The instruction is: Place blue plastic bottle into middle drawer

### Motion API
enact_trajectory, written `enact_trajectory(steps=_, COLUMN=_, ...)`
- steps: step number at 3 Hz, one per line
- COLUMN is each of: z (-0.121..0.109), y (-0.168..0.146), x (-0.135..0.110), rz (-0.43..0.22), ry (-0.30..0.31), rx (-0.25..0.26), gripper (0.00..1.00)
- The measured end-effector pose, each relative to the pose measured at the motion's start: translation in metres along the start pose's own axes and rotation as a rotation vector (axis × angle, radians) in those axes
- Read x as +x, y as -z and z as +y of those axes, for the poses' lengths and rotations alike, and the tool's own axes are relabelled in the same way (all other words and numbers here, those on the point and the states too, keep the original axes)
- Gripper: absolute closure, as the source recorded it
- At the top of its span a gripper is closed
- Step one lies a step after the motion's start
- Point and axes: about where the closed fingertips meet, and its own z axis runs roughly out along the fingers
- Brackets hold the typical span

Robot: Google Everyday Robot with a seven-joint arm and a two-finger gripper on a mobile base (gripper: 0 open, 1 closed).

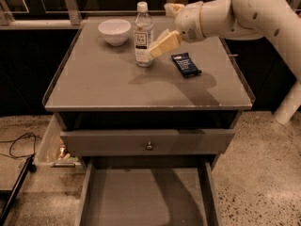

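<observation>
The blue plastic bottle (142, 36), clear with a white cap and white label, stands upright at the back of the cabinet top. My gripper (157, 47) hangs just right of it, its fingertips at the bottle's right side at label height. The fingers are wide apart and hold nothing. The middle drawer (146, 199) is pulled out below, showing a bare grey floor and thin side walls.
A white bowl (114, 31) stands left of the bottle. A dark-blue snack bar wrapper (186, 64) lies to its right, under my arm. The grey drawer front with the round knob (149, 145) is above the open drawer. A clear bin (52, 149) and a cable (19, 142) are on the floor at left.
</observation>
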Motion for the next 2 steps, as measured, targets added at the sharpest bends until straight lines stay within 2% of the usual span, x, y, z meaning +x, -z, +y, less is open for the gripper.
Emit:
enact_trajectory(steps=1, z=-0.026, y=-0.017, x=-0.001, rz=-0.061, ry=-0.001, rx=0.05, gripper=0.0)
enact_trajectory(steps=2, z=-0.04, y=-0.028, x=0.001, rz=-0.074, ry=0.005, rx=0.08, gripper=0.0)
